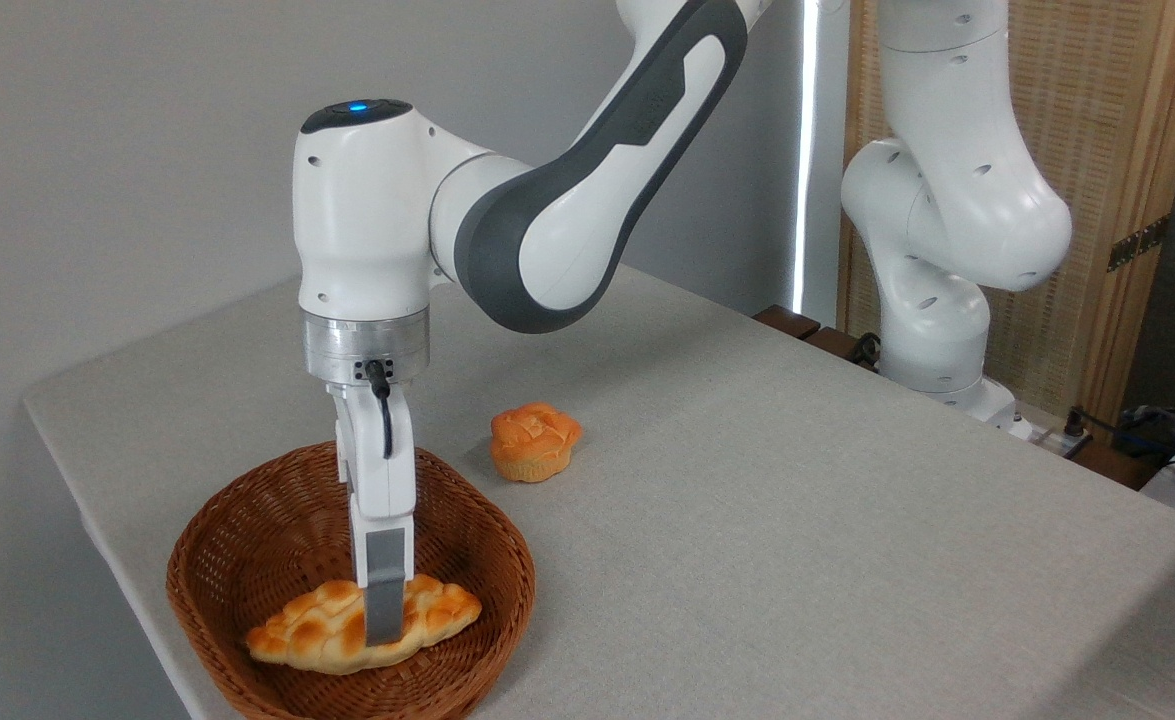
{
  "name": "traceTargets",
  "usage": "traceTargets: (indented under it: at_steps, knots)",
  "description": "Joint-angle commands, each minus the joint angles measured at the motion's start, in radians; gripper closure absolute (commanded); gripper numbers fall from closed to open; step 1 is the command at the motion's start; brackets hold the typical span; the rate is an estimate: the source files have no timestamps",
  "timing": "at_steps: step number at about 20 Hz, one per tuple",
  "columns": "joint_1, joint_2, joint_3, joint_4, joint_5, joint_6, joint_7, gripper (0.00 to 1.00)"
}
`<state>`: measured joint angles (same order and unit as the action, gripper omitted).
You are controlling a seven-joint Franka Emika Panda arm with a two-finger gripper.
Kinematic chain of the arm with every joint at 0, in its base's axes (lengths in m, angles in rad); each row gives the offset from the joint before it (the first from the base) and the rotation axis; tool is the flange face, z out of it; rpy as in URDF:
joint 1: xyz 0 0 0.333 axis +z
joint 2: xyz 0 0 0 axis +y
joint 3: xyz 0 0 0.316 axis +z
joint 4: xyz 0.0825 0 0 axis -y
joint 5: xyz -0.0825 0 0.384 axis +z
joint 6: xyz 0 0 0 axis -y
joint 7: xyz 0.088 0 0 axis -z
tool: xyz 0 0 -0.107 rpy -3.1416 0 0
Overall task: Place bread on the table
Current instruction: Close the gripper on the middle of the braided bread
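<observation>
The gripper (pixel 384 625) reaches down over the bread (pixel 332 630) in the basket (pixel 247 520) — finger spacing I cannot tell; the table (pixel 797 520) lies open to the right, bun (pixel 535 441) farther back.

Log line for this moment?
tool: down at bread, closure unclear | bread: in basket | bun: on table

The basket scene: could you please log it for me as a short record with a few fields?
bread: long braided loaf, lying inside the basket
basket: brown wicker, near the table's front left corner
gripper: lowered into the basket at the loaf's middle; whether it is closed cannot be told
bun: small, round, orange, on the table beyond the basket
task state: loaf not yet on the table
</observation>
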<state>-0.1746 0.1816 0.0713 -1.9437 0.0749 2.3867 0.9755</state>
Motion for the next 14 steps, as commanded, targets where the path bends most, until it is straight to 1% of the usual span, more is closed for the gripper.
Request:
traceTargets:
  at_steps: [1,10,11,13,14]
  knots:
    - [0.000,0.001,0.002,-0.011,0.006,0.032,0.049,0.72]
    - [0.000,-0.001,0.002,-0.009,-0.001,0.032,0.048,0.72]
    - [0.000,-0.004,0.002,-0.009,-0.018,0.032,0.048,0.72]
    - [0.000,-0.011,0.004,-0.004,-0.076,0.031,0.049,0.75]
    - [0.000,-0.019,0.007,-0.004,-0.092,0.031,0.048,0.75]
